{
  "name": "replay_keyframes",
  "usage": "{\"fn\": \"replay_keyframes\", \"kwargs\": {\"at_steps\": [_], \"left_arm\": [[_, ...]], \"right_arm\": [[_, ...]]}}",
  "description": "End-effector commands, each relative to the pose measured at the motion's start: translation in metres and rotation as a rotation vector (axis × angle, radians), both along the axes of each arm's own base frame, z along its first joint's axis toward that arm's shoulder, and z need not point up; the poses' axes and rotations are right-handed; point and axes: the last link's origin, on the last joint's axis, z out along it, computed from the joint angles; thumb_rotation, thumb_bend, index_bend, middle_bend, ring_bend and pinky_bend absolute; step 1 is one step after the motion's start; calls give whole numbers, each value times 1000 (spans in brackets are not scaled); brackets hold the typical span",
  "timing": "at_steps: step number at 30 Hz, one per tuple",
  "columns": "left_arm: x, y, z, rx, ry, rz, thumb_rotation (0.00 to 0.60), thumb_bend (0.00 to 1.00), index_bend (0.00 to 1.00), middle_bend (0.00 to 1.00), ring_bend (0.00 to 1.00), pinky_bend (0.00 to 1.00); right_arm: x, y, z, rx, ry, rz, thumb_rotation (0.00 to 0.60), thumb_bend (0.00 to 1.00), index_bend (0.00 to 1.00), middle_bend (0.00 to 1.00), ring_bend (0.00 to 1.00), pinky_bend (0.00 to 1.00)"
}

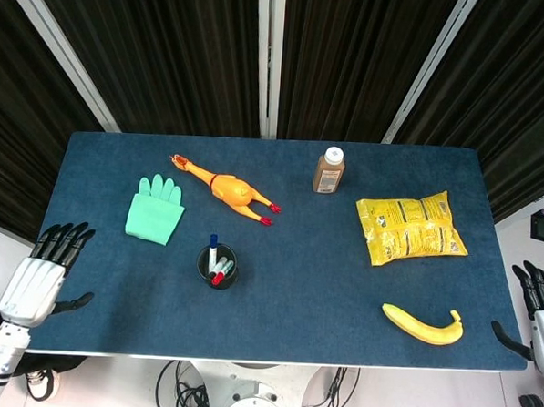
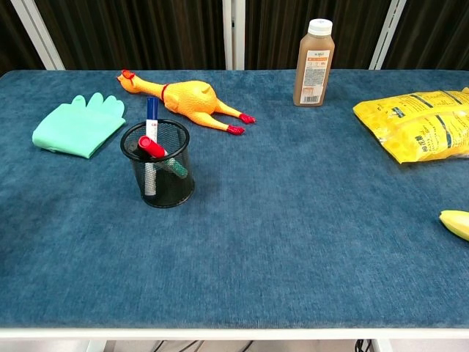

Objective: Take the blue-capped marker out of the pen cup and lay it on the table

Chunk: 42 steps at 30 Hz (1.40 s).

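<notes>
A black mesh pen cup (image 1: 218, 266) (image 2: 158, 174) stands left of the table's middle. The blue-capped marker (image 1: 213, 247) (image 2: 152, 112) stands upright in it, its cap above the rim, beside a red-capped marker (image 2: 152, 147) and a green-capped one (image 2: 176, 168). My left hand (image 1: 42, 276) hovers open over the table's front left corner, well left of the cup. At the table's front right corner my right hand (image 1: 538, 318) is open, off the edge. Neither hand shows in the chest view.
A green rubber glove (image 1: 155, 210) and a yellow rubber chicken (image 1: 227, 189) lie behind the cup. A brown bottle (image 1: 328, 170) stands at the back, a yellow snack bag (image 1: 410, 226) lies at the right, and a banana (image 1: 423, 324) near the front right.
</notes>
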Motion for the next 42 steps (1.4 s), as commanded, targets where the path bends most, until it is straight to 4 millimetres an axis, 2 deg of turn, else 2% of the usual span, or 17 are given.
{"fn": "replay_keyframes", "kwargs": {"at_steps": [1, 6, 8, 10, 13, 19, 25, 30, 42], "left_arm": [[52, 32, 7, -120, 8, -95, 600, 140, 53, 0, 0, 0], [100, 69, -5, -294, -35, -106, 600, 140, 69, 0, 0, 13], [121, 87, -15, -383, -52, -101, 600, 141, 73, 0, 0, 18], [137, 106, -24, -444, -41, -84, 600, 141, 80, 0, 0, 21], [150, 130, -37, -510, 16, -46, 600, 143, 108, 0, 0, 22], [158, 166, -60, -599, 88, 101, 600, 148, 121, 2, 0, 80], [167, 188, -77, -628, 131, 220, 600, 156, 144, 44, 0, 81], [167, 196, -83, -660, 149, 308, 600, 157, 207, 93, 0, 72], [168, 204, -86, -725, 121, 419, 600, 161, 280, 95, 0, 72]], "right_arm": [[1, -1, -2, 5, 4, -2, 600, 181, 0, 0, 0, 0], [1, -3, -4, 13, 8, -2, 600, 181, 0, 0, 0, 0], [2, -4, -4, 15, 13, 0, 600, 181, 0, 0, 0, 0], [3, -6, -4, 13, 11, 0, 600, 181, 0, 0, 0, 0], [2, -6, -5, 20, 12, -5, 600, 182, 0, 0, 0, 0], [-3, -7, -2, 14, 6, -27, 600, 181, 0, 0, 0, 0], [-6, -8, -3, 22, 6, -39, 600, 182, 0, 0, 0, 0], [-7, -8, -2, 23, -5, -43, 600, 183, 0, 0, 0, 0], [-9, -7, -2, 24, -5, -45, 600, 183, 0, 0, 0, 0]]}}
